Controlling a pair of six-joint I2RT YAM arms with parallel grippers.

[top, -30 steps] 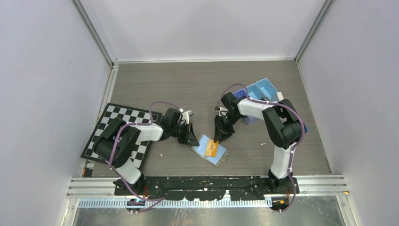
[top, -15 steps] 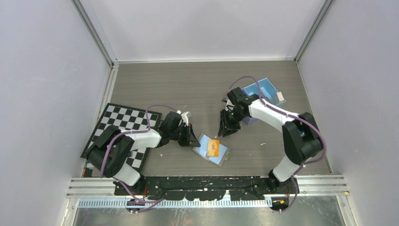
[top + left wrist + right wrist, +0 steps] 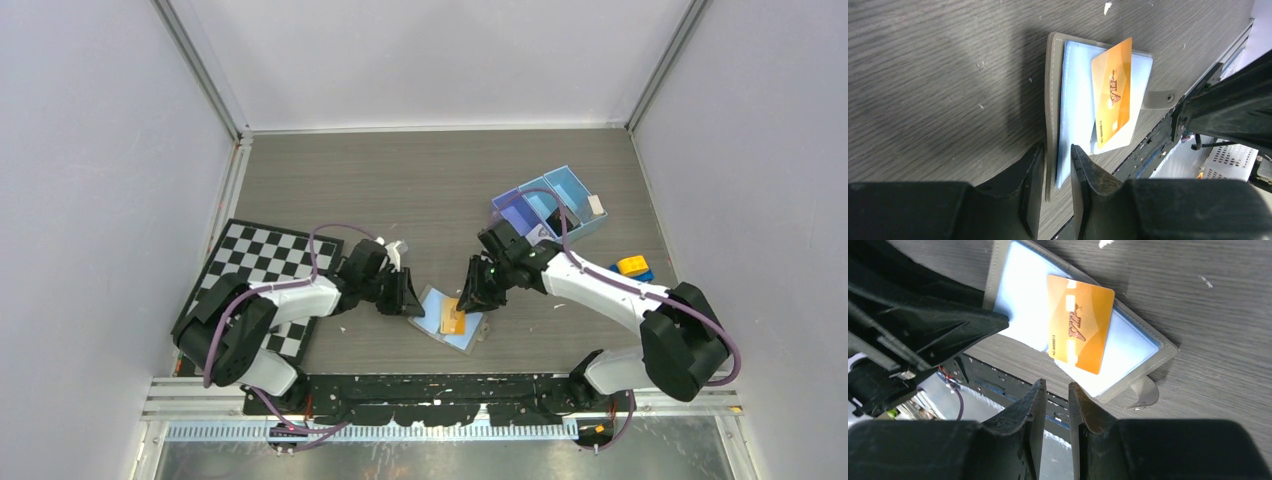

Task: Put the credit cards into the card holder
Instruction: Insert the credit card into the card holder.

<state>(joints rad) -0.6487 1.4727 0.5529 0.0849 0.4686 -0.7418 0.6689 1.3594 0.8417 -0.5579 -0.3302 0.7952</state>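
The card holder lies open on the table, pale blue inside up, its snap tab sticking out. An orange credit card rests slanted on the blue pockets. My left gripper straddles the holder's grey edge, jaws slightly apart, with a gap at the blue leaf. My right gripper hovers just past the orange card, open by a narrow gap and holding nothing.
A checkered mat lies at the left. A blue three-compartment tray stands at the back right, and yellow and blue blocks lie right of it. The metal rail runs just beyond the holder's near corner.
The right gripper rose from the orange card on the holder and stayed near it. The left jaws have loosened on the holder's edge.
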